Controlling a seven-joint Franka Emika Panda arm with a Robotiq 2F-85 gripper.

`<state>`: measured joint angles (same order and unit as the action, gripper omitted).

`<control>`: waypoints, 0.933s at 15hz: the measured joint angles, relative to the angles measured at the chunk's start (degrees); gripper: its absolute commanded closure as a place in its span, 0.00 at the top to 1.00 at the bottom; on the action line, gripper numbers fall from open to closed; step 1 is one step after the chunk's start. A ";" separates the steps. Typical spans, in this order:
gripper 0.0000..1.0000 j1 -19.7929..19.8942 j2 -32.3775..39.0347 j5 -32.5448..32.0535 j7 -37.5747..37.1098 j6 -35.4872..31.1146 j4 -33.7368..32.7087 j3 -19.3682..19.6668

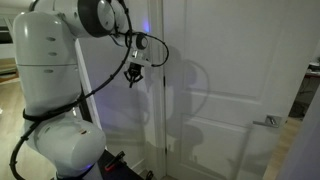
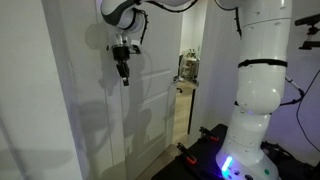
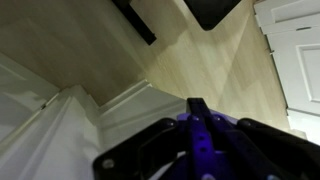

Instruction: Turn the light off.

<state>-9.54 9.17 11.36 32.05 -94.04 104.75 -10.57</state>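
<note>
Wrist view blurs the gripper (image 3: 200, 135), its opening unreadable; in an exterior view it hangs beside the door (image 1: 225, 70).

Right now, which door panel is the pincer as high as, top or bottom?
The top panel, the one above the handle; the pincer hangs level with it.
</note>
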 measured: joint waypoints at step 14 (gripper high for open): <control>0.27 4.35 -32.34 -1.83 5.50 26.37 12.55 12.39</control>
<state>-5.19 -23.17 9.54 37.55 -67.67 117.31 1.82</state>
